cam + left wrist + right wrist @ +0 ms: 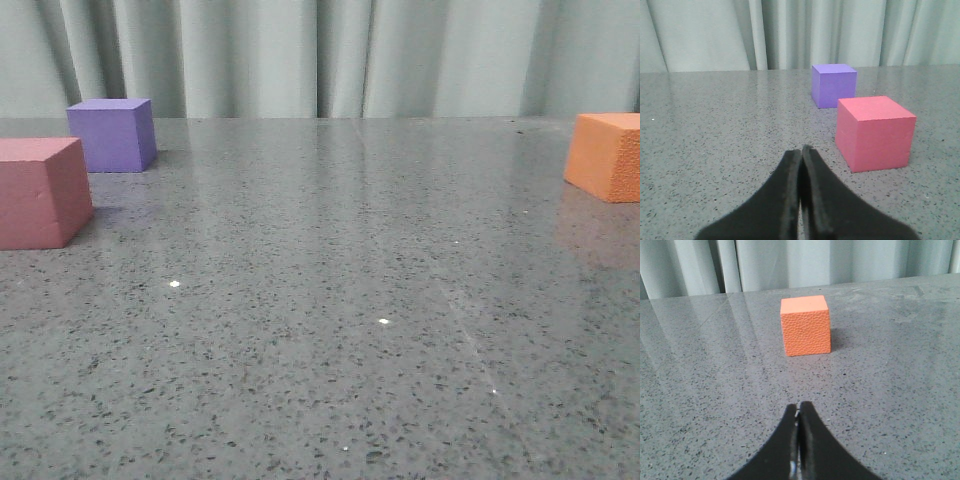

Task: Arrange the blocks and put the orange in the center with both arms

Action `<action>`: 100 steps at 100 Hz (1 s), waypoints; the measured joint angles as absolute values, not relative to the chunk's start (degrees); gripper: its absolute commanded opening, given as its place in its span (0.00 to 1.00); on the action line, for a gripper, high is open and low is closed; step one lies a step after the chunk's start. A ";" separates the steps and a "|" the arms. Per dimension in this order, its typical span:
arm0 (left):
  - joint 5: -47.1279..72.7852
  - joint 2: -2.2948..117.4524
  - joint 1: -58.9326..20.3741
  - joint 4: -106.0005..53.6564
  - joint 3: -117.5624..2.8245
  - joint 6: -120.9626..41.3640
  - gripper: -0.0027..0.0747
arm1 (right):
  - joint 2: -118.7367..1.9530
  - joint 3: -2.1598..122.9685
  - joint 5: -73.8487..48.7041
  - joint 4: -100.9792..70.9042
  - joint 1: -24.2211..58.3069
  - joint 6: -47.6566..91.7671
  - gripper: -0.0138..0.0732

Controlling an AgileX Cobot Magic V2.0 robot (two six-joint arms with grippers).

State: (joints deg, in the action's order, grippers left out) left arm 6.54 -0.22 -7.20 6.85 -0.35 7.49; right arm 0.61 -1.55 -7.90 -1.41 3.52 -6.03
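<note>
With both hands pressed together and empty, we see the orange [805, 325] dead ahead of our right hand [799, 412], apart; left hand [801, 157] faces pink [875, 132] and purple [833, 84].

closed left gripper [801, 152], pink-red cube [875, 134], purple cube [833, 85]

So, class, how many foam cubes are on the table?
3. The purple cube sits far left, the pink-red cube just in front of it, apart. The orange cube is at the right edge, partly cropped. None seem hidden.
</note>
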 measured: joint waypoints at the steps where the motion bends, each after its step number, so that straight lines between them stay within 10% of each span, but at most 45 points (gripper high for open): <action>1: 6.54 -0.22 -7.20 6.85 -0.35 7.49 0.01 | 0.61 -1.55 -7.90 -1.41 3.52 -6.03 0.08; 100: 6.54 -0.22 -7.20 6.85 -0.35 7.49 0.01 | -0.06 6.17 -8.85 -1.41 3.52 -6.03 0.08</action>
State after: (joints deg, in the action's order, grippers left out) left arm 6.54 -0.22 -7.20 6.85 -0.35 7.49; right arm -0.06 6.17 -8.85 -1.41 3.52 -6.03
